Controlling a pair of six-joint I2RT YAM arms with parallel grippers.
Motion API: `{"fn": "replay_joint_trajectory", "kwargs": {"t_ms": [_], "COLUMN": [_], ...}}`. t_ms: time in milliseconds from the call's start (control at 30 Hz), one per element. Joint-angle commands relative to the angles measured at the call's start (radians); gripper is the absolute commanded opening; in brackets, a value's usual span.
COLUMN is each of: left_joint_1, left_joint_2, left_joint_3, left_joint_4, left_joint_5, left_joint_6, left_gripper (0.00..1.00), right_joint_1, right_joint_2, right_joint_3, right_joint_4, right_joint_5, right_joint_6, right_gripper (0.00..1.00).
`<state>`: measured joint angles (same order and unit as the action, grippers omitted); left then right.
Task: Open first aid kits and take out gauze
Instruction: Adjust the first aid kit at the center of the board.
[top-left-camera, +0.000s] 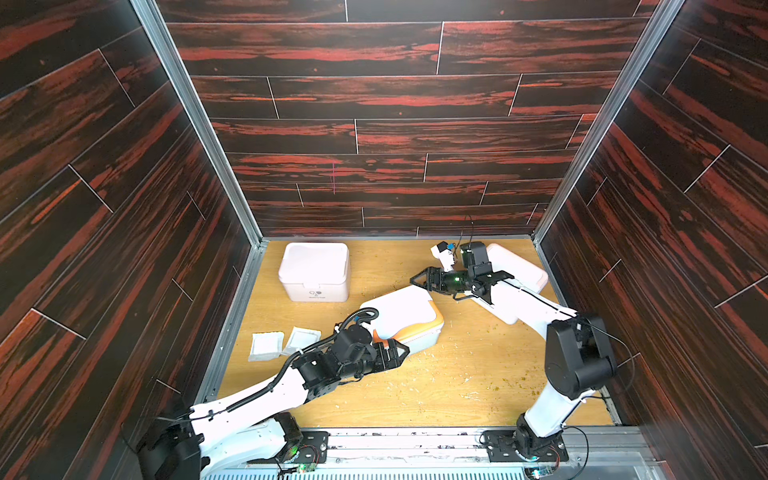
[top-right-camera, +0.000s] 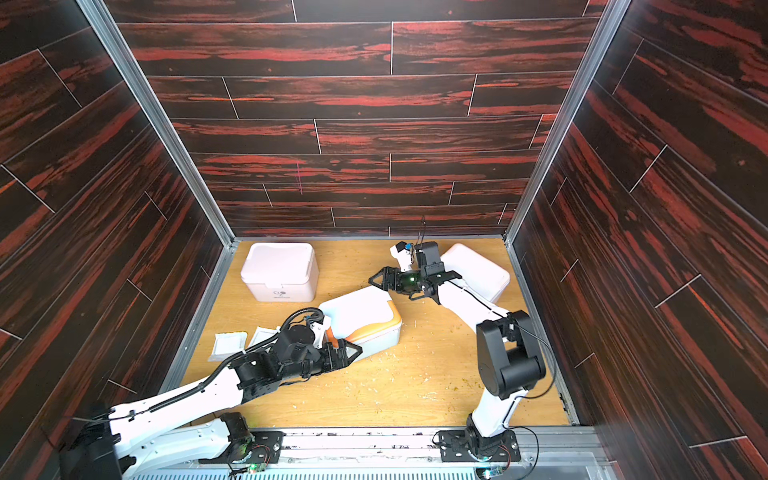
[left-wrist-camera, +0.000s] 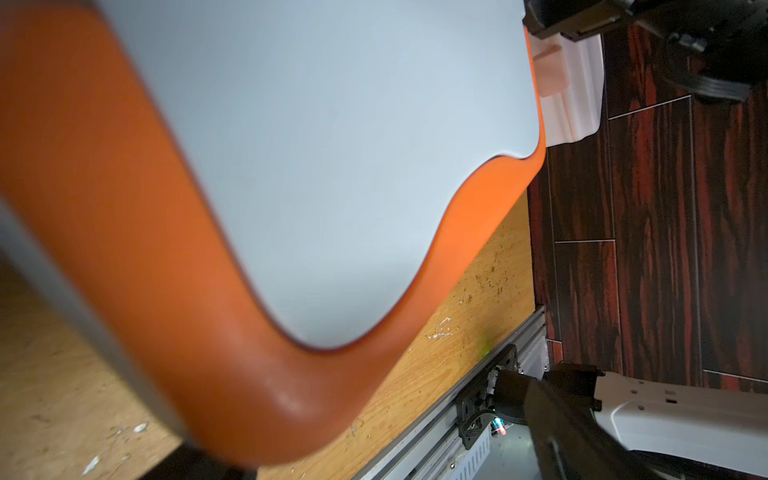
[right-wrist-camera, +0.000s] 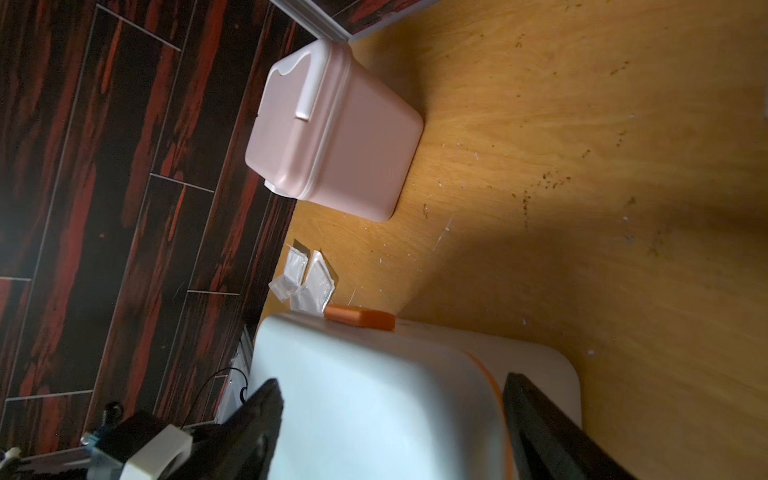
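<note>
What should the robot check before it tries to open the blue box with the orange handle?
1. Left hand open at the orange handle: ok.
2. Right hand straddling the blue box end: ok.
3. Blue box lid lifted: not ok, shut.
4. Two gauze packets out on the table: ok.
5. Pink box behind the right arm opened: cannot tell.

blue-white kit (top-left-camera: 401, 305) — smooth plastic | table (top-left-camera: 457, 374) — scuffed, speckled wood grain | gauze packets (right-wrist-camera: 318, 278) glossy film
</note>
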<state>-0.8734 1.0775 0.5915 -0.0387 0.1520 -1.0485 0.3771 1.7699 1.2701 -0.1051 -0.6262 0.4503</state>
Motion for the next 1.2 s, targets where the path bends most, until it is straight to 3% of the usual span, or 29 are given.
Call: {"fn": "replay_joint_trajectory", "kwargs": {"t_ms": [0,100,200,400,533,667,767,967,1167], "left_joint_1": [0.001,0.005,0.028,0.039,0.078,0.213,0.264,0.316,0.328], "left_joint_2": [0.01,-0.03,-0.092,-0.171,-0.129,0.04,0.196,0.47,0.629], "left_joint_3": [0.013,-0.002,0.029,0.191,0.344,0.489,0.597,0.785,0.867], "left_joint_4": [0.086,0.077,-0.022,-0.347,-0.512,-0.569,-0.548,-0.499,-0.526], "left_joint_5": [-0.018,-0.078,-0.067,-0.057,-0.146,-0.11,-0.076,-0.032,0.071], "left_joint_6": [-0.02,-0.02,0.023,0.145,0.266,0.395,0.457,0.525,0.563], "left_gripper": [1.0,1.0,1.0,1.0,1.0,1.0,1.0,1.0,1.0], "right_joint_1": [0.004,0.006,0.004,-0.002,-0.003,-0.003,-0.001,0.006,0.035], "right_joint_2": [0.045,0.011,-0.051,-0.185,-0.307,-0.443,-0.532,-0.664,-0.674], "right_joint_3": [0.039,-0.002,-0.055,-0.114,-0.201,-0.335,-0.427,-0.576,-0.653], "right_joint_4": [0.026,0.0,-0.063,-0.175,-0.174,-0.126,-0.099,-0.069,0.04], "right_joint_5": [-0.096,-0.062,0.069,0.275,0.35,0.286,0.194,0.085,-0.046], "right_joint_6": [-0.018,-0.022,-0.027,-0.034,-0.017,0.027,0.058,0.106,0.194], "right_gripper": [0.83,0.83,0.84,0.88,0.93,0.93,0.91,0.89,0.87]}}
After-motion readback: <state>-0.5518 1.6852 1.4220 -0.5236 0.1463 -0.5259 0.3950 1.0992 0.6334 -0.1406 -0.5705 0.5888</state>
